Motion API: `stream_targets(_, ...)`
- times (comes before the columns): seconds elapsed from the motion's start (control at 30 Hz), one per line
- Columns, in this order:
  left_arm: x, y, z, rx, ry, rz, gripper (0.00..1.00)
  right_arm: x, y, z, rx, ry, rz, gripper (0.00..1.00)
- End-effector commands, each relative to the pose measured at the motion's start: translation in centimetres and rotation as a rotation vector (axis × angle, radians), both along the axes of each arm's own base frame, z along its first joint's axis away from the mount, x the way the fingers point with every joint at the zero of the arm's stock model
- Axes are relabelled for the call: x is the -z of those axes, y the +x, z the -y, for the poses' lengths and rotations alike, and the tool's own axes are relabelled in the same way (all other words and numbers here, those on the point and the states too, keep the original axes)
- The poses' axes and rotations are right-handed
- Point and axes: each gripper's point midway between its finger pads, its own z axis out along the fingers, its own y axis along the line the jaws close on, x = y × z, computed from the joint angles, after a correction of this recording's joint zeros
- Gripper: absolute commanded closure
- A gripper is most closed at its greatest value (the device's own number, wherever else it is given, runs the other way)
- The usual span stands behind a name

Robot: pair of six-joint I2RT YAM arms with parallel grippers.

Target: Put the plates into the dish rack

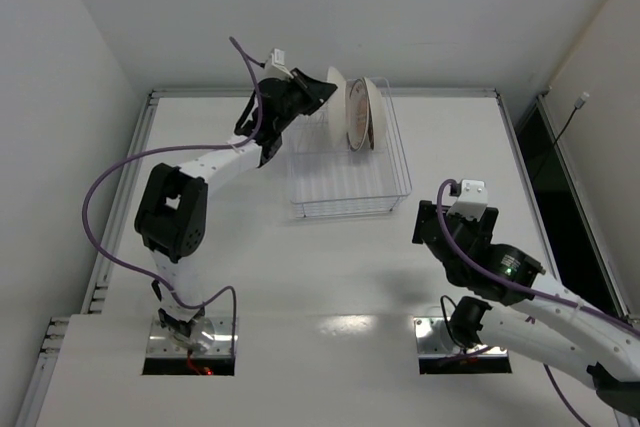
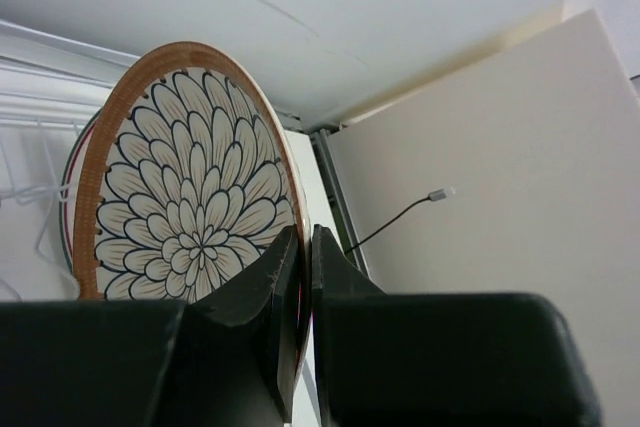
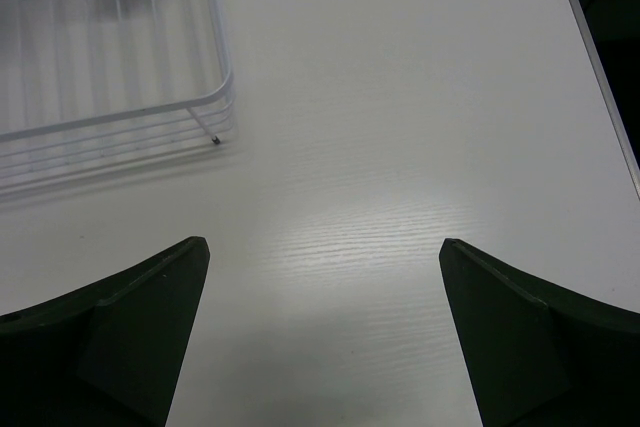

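My left gripper [image 1: 322, 90] is shut on the rim of the white petal-patterned plate [image 2: 185, 197], holding it upright on edge over the far left end of the dish rack [image 1: 350, 209]. In the left wrist view the fingers [image 2: 305, 237] pinch the plate's brown-orange rim. Two other plates [image 1: 360, 113] stand upright in the rack's far end; the rim of one [image 2: 66, 209] shows behind the held plate. My right gripper [image 1: 432, 227] is open and empty [image 3: 325, 337], well above the bare table right of the rack's near corner [image 3: 215, 112].
The rack's near half holds only wire slots [image 1: 345, 182]. A raised metal frame [image 1: 150, 107] borders the table, with walls close behind and to the left. A thin cable [image 2: 400, 215] hangs on the right wall.
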Motion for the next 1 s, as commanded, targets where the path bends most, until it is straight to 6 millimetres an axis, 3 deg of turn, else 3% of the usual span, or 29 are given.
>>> stream_targets(0.0,-10.9,-2.1,-0.8,-0.047,-0.14,0.279,1.0,-0.5,0.4,-0.5,0.004,0.026,0.027,0.0)
stream_targets(0.3,-8.1,-1.7,-0.7,-0.097,-0.157,0.219,1.0,-0.5,0.5,-0.6,0.0,0.018,0.025,0.0)
stream_targets(0.43,-8.0,-1.7,-0.4,-0.138,-0.135,0.23,1.0,-0.5,0.5,-0.6,0.0,0.018,0.025,0.0)
stream_targets(0.73,-6.0,-0.8,3.6,-0.194,-0.026,0.201,1.0,-0.4,0.4,-1.0,-0.017,0.022,0.02,0.0)
stream_targets(0.77,-6.8,-0.9,4.0,-0.196,-0.033,0.206,1.0,-0.4,0.4,-1.0,-0.017,0.022,0.02,0.0)
stream_targets(0.97,-5.3,0.5,4.4,-0.219,0.023,0.184,0.99,-0.6,0.3,-1.1,-0.026,0.03,0.025,0.0)
